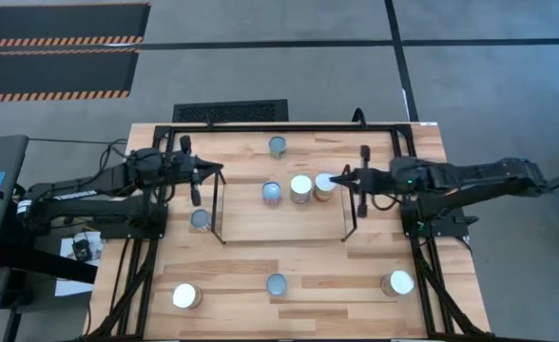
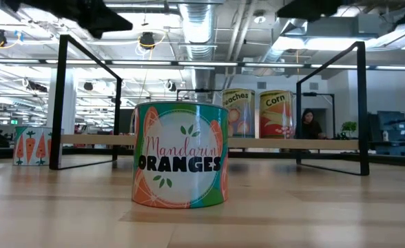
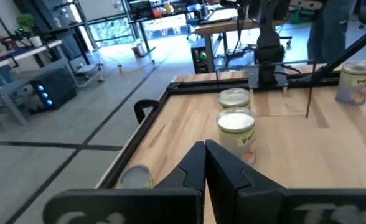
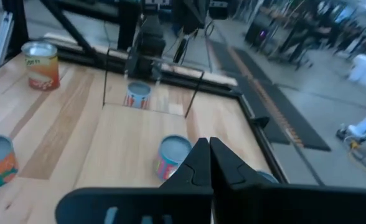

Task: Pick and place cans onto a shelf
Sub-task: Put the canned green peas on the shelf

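Observation:
The shelf [image 1: 284, 217], a wood board between thin black wire uprights, stands mid-table. Three cans stand upright in a row on it: a blue-topped one [image 1: 272, 193] and two white-topped ones [image 1: 301, 189] [image 1: 324, 185]. The low view shows the Peaches can [image 2: 238, 112] and the Corn can [image 2: 277, 114] on the board. My left gripper [image 1: 220, 171] [image 3: 205, 152] hovers shut, holding nothing, at the shelf's left end. My right gripper [image 1: 334, 178] [image 4: 205, 149] hovers shut, holding nothing, above the shelf's right end, over the rightmost can.
Other cans stand upright on the table: one at the far side [image 1: 278, 145], one left of the shelf [image 1: 201, 220], and three near the front edge [image 1: 186, 296] [image 1: 277, 284] [image 1: 399, 283]. A black metal frame [image 1: 289, 126] edges the table.

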You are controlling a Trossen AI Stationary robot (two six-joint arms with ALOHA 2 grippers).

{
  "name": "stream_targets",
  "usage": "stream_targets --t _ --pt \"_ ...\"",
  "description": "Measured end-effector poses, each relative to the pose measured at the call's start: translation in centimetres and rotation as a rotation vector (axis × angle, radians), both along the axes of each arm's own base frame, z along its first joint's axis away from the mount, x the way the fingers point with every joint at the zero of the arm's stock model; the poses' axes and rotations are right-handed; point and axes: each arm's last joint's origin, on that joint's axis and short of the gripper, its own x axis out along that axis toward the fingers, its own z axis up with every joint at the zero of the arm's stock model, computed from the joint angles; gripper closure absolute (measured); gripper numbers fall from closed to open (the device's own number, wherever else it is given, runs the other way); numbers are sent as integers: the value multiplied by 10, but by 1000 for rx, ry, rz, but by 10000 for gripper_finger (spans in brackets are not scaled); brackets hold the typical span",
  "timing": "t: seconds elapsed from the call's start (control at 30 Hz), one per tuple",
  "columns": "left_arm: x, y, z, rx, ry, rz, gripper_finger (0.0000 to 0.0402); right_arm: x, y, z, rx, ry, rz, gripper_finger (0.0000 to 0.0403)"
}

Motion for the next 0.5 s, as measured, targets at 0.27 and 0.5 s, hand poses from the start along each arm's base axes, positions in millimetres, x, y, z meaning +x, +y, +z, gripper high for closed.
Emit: stream_targets --t 0.27,0.5 --pt "36 32 22 7 72 -44 401 -36 -3 -25 -17 -156 -9 399" --pt "80 81 24 -19 172 -78 401 -50 -4 -28 -30 -247 -9 399"
